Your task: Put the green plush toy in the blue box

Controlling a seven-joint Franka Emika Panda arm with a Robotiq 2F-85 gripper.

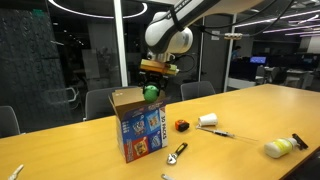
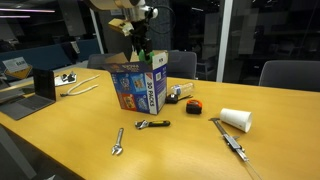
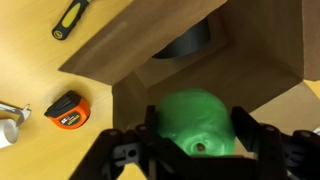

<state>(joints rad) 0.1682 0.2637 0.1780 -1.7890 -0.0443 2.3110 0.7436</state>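
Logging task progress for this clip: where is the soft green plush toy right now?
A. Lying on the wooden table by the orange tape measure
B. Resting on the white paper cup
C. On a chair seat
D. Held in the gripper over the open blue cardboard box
D: the wrist view shows the green plush toy clamped in the gripper, with the open top of the blue cardboard box beneath it.

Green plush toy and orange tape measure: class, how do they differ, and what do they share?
Colour: the green plush toy is green; the tape measure is orange and black. State: the end effector grips the toy; the tape measure lies free on the table. Place: the toy is above the open blue box; the tape measure lies outside it. Both are smaller than the box.
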